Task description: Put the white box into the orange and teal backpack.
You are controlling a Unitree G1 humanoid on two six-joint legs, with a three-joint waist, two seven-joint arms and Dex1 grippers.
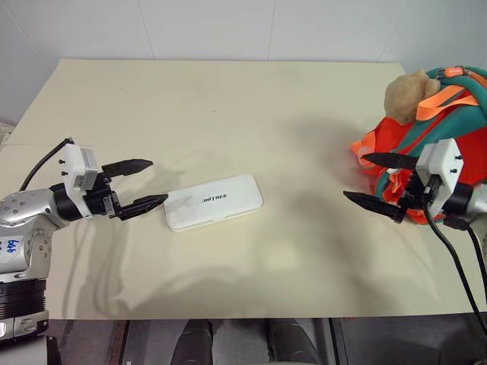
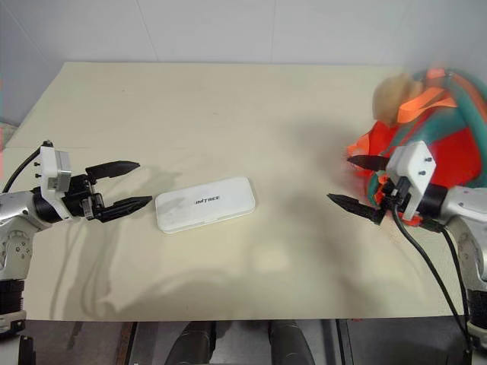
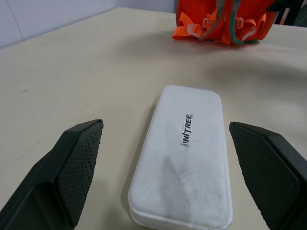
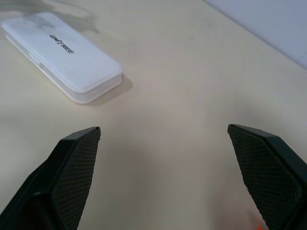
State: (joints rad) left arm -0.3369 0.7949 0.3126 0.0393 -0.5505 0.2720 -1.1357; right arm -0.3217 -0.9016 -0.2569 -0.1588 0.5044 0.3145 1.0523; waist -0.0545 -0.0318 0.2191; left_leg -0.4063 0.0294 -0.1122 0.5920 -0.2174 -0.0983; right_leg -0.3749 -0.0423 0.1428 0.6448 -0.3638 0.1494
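The worktop point(image 1: 228, 114) lies bare across its far half, except at the right, and along its near edge, so a gripper can sweep there unhindered. The white box point(image 1: 214, 201) lies flat near the middle, with open surface on every side; nothing crowds its long edges. The left gripper point(image 1: 141, 185) hovers just beside the box's left end, jaws spread wide, with only bare worktop between them and the box. A broad bare stretch separates the box from the orange and teal backpack point(image 1: 449, 114), which stands at the right edge. The right gripper point(image 1: 380, 182), jaws also wide, hangs close in front of the backpack, partly blocking its near side.
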